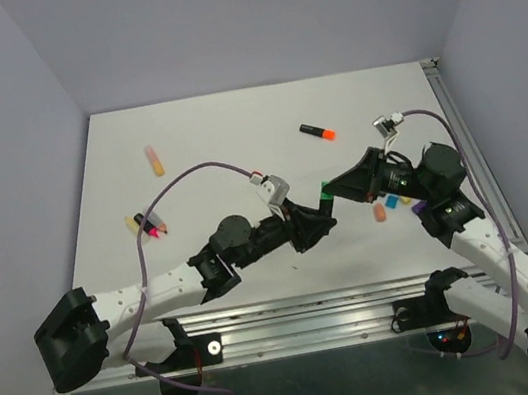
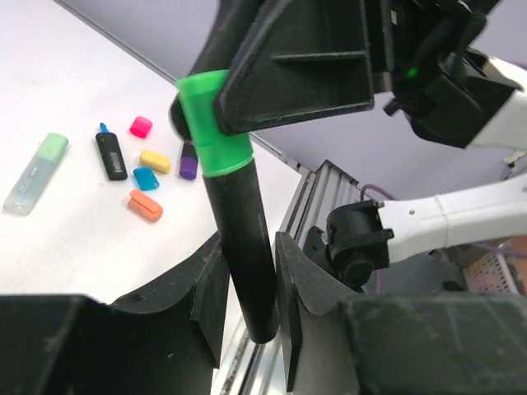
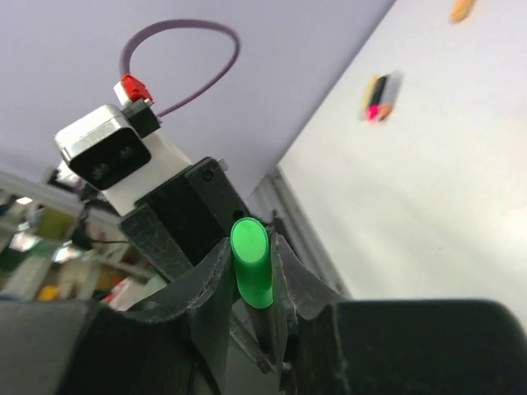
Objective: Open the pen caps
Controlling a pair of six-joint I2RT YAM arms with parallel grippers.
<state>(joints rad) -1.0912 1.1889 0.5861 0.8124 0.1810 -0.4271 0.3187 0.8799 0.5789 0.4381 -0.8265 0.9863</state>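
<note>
Your left gripper (image 2: 251,300) is closed to a narrow gap around the black barrel (image 2: 244,247) of a highlighter, gripping it low down. Your right gripper (image 3: 251,284) is pinched tight on the green cap (image 3: 249,259), which is seated on that barrel. The pen hangs in the air between the two arms, over the near middle of the table (image 1: 231,122) (the top camera gives you the green cap and part of the black barrel there). Any print on cap or barrel is too small to read.

The left wrist view shows the cap side on, with the line where green meets black. Behind it on the table lie a pink cap (image 2: 141,126), a yellow cap (image 2: 155,161), a blue cap (image 2: 146,178) and an orange cap (image 2: 145,206), loose and close together. Beside them is a blue-tipped black pen (image 2: 111,155), and a pastel green highlighter (image 2: 37,173) lies apart from the group.

The right wrist view looks at the cap's end face between its own fingers.

Only the top view shows the orange-capped black highlighter (image 1: 317,132) and the whole of a pastel highlighter (image 1: 153,160) farther back.
</note>
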